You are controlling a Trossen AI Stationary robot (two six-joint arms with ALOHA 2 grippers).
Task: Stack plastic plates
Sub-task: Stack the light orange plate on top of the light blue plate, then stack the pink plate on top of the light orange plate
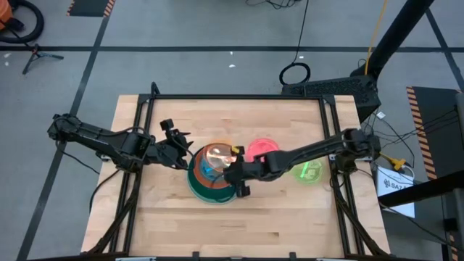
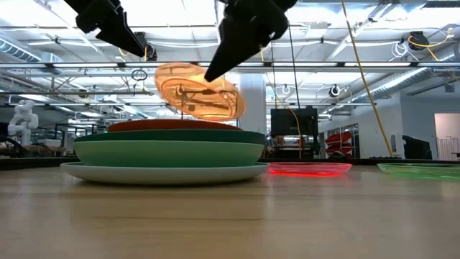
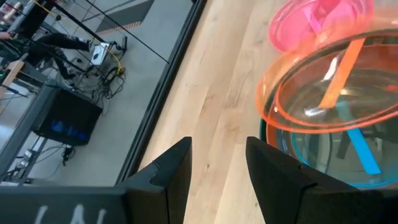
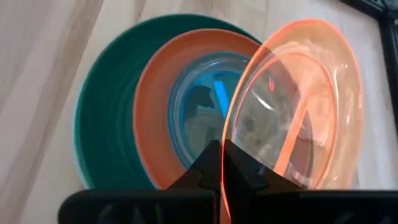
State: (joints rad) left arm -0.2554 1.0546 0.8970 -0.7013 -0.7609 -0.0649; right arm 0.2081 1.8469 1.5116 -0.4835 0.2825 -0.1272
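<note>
Stack (image 1: 206,190) sitting mid-table: pale plate at btm, light green, dark green, orange-red, cyan on top. Clear orange plate (image 2: 195,90) hanging tilted just above it. Pink plate (image 1: 261,148) & lime plate (image 1: 310,172) lying flat to the right, apart.

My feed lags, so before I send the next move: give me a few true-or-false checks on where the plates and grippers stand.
1. The right gripper is shut on the orange plate. True.
2. The orange plate lies flat on the stack. False: it hangs tilted above it.
3. The left gripper holds a plate. False: open, empty, beside the stack.
4. The pink plate and lime plate lie on the table, off the stack. True.
5. The cyan plate tops the stack. True.
</note>
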